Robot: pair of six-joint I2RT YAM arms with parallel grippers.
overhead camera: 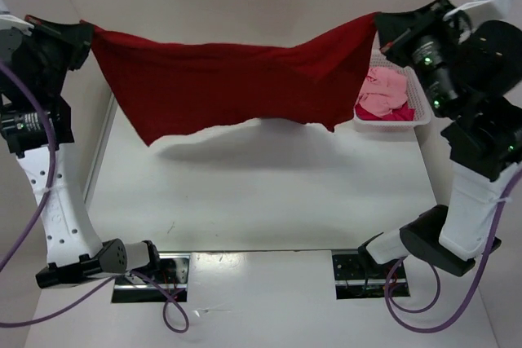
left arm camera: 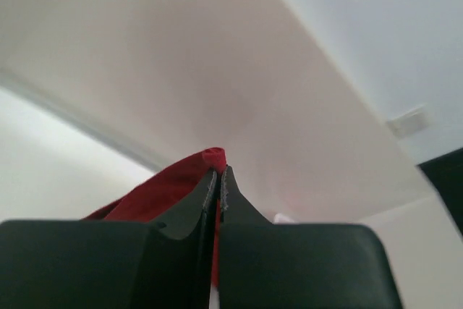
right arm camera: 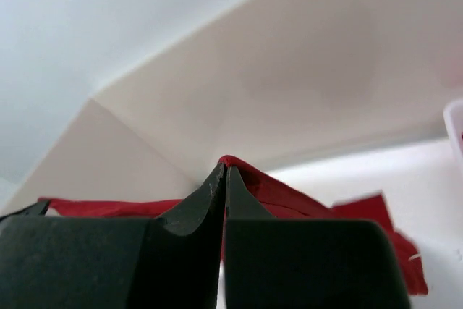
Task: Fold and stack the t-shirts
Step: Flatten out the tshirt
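Shadow (overhead camera: 245, 138) is thrown on the white surface (overhead camera: 261, 201) by the dark red t-shirt (overhead camera: 236, 79), stretched aloft above it. One upper corner is pinched in the closed left claw (overhead camera: 88, 32) and the other in the closed right claw (overhead camera: 380, 22), the lower edge hanging free. Farther back on the right, the light pink t-shirt (overhead camera: 383, 85) and the crimson-magenta t-shirt (overhead camera: 393, 113) are bunched inside a white mesh basket (overhead camera: 391, 125).
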